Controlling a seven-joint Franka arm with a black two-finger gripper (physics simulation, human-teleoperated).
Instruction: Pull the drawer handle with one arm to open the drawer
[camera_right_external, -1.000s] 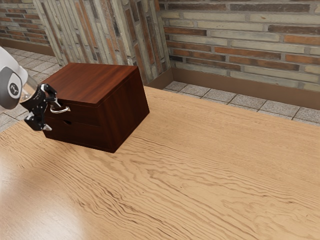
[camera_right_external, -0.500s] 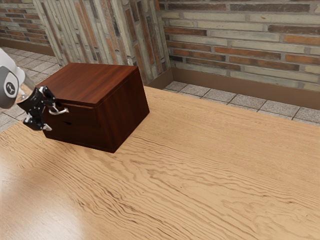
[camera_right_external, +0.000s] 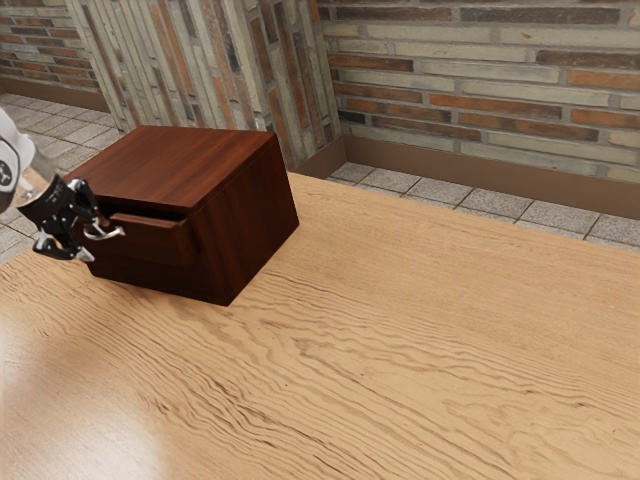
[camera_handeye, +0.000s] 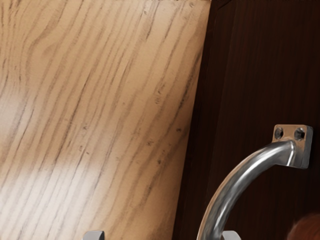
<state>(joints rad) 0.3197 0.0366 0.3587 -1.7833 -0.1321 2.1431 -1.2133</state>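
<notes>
The pincer stands wide, with the drawer handle between its fingers. The drawer juts partly out of the cabinet on the tabletop.

arm: white link enters at the far left edge of the exterior view, cut by the frame
gripper: black, left-middle of the frame, pointing toward the exterior view's right
fingers: one above the other, spread well apart, silver tips
wrist view: silver fingertips at the lower edge, set wide
</notes>
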